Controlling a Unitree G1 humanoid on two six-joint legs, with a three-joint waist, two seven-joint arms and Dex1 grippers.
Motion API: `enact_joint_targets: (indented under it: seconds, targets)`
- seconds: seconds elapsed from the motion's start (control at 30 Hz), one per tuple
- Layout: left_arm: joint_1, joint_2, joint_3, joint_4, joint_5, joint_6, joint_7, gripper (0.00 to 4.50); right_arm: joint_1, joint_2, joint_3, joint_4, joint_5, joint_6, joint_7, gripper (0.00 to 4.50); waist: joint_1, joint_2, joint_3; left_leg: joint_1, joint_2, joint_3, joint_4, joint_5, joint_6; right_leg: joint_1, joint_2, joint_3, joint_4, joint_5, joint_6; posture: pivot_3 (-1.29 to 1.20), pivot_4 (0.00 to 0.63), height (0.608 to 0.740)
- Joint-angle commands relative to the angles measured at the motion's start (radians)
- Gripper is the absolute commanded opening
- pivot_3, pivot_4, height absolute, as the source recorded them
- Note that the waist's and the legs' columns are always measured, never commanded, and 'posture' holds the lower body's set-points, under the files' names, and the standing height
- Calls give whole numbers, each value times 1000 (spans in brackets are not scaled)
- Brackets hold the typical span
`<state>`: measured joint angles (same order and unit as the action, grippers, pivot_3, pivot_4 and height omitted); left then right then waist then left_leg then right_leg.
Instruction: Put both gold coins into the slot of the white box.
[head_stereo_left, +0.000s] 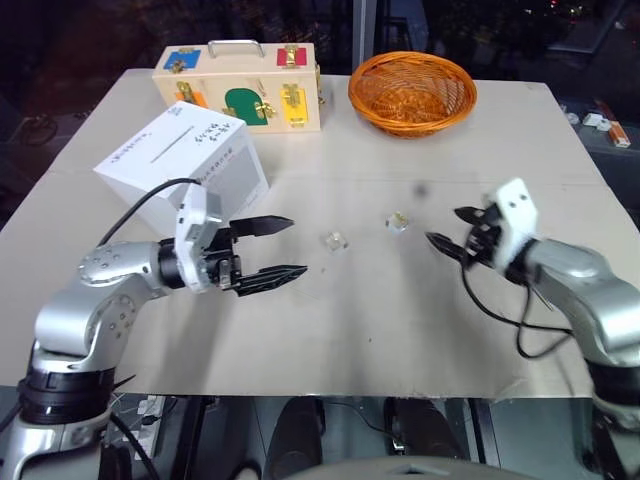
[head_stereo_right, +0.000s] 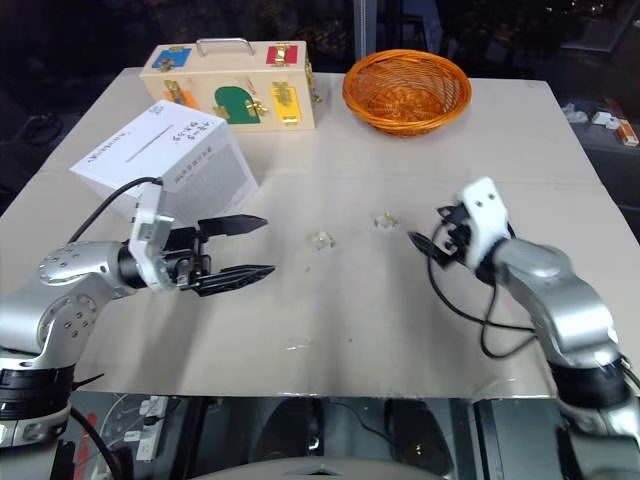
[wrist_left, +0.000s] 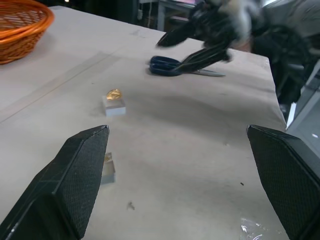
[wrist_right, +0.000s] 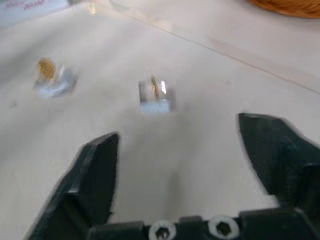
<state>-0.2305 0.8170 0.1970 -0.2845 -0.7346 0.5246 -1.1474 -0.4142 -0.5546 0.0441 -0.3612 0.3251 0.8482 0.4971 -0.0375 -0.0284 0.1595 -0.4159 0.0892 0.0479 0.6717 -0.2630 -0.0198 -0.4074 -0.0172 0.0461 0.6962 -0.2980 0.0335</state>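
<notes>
Two gold coins (wrist_right: 46, 68) (wrist_right: 159, 88) sit on the bare table (head_stereo_left: 400, 330), each perched on a small clear plastic cube (head_stereo_left: 334, 240) (head_stereo_left: 397, 223), near each other between the two arms. Neither has gone into the white box (head_stereo_left: 185, 165), which stands tilted at the table's left side with its slot (head_stereo_left: 172, 143) facing up, well apart from the coins.

Both grippers hang above the table with nothing in them. On the right, the gripper (head_stereo_left: 450, 232) has its jaws spread and faces the nearer coin and cube; the left gripper (head_stereo_left: 270, 250) is spread wide too, pointing across toward the other.

As a judgement, the step in hand is the reach for a coin. Each disc is thin and stands on a slippery little block, so the fingers should close on the coin's edges rather than on the cube, slowly enough not to knock it off.

Black print lines the box top and a grey fine-print panel covers its side, but none of it can be read. Beyond stand a wooden latch case (head_stereo_left: 240, 85) and an orange basket (head_stereo_left: 412, 92).
</notes>
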Motion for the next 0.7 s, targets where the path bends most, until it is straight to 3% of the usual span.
enact_joint_targets:
  seconds: [0.03, 0.17, 0.27, 0.6, 0.63, 0.7]
  targets:
    - [15, 4, 59, -54, -39, 7, 23, 4500, -81, 32, 36, 116, -45, -30, -18, 3663, 10, 0, 0, 0, 0, 0, 0, 0, -1, 0, 0, -1, 0, 0, 0, 0, 150, 726]
    - [79, 5, 100, -90, -30, 4, 59, 4500, -157, 79, 73, 220, -51, -46, 11, 3663, 22, 0, 0, -1, 0, 0, -2, 0, -1, -1, 0, -1, -1, 0, 0, 0, 150, 726]
    - [163, -6, 143, -139, -34, 3, 94, 4500, -183, 100, 92, 258, -45, -57, 47, 2558, 22, 0, 0, -1, 0, 1, -2, 0, 0, -1, 0, 0, -1, 0, 0, 0, 150, 726]
    - [287, -5, 217, -224, -40, -6, 127, 4500, -250, 143, 120, 395, -93, -126, 72, 2558, 25, 0, 0, 0, 0, 1, -2, 0, 0, -1, 0, 0, 0, 0, 0, 0, 150, 726]
    - [289, -5, 219, -225, -41, -6, 127, 4500, -253, 145, 119, 402, -96, -130, 74, 2043, 24, 0, 0, 0, 0, 1, -2, 0, 0, -1, 0, 0, 0, 0, 0, 0, 150, 726]
    - [299, -6, 223, -231, -39, -8, 125, 4500, -258, 148, 118, 415, -104, -135, 73, 1438, 23, 0, 0, 0, 0, 1, -2, 0, 0, -1, 0, 0, 0, 0, 0, 0, 150, 726]
